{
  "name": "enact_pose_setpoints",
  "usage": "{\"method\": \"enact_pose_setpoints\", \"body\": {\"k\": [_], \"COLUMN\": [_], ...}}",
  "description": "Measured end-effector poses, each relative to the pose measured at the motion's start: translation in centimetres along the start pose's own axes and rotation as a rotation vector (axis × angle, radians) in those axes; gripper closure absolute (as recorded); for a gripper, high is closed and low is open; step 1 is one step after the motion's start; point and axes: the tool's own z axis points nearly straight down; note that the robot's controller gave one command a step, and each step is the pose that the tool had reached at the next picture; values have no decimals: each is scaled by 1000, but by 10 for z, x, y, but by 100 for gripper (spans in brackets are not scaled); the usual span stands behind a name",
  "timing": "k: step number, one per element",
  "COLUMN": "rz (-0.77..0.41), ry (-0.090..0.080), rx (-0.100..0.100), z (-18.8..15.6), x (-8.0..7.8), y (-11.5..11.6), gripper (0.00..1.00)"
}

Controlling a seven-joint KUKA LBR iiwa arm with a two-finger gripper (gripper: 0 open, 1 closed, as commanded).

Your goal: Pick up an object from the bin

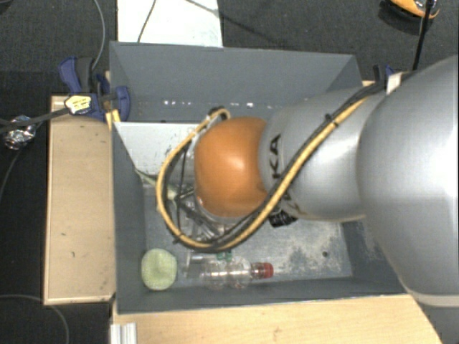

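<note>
Pale wooden boards lie along the left and near sides of a grey metal bin point(129, 213), whose bottom is scuffed and speckled where it shows. At the bin's near left corner sits a pale green round pad point(158, 269), close to both walls. Just right of it, along the near wall, a clear plastic bottle point(228, 273) lies on its side with its red cap point(265, 269) pointing right. The pad and bottle are near each other but apart. Over the bottle's left end, and a little farther from the near wall, the tool point(203, 229) is low in the bin under the wrist's orange cover point(228, 165). The cover hides most of the tool, so I cannot tell whether it is apart or together. A yellow-and-black cable point(170, 185) loops round the cover's left side and beneath it, then runs up along the arm. To the right the silver arm point(358, 163) covers the bin's right half.
</note>
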Motion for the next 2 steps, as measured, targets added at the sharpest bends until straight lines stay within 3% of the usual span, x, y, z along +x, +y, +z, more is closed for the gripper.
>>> {"method": "enact_pose_setpoints", "body": {"k": [1, 2], "rz": [-52, 75], "ry": [-5, -1], "rx": [-3, 0], "z": [17, 28], "x": [4, 5], "y": [4, 6], "gripper": [0, 0]}}
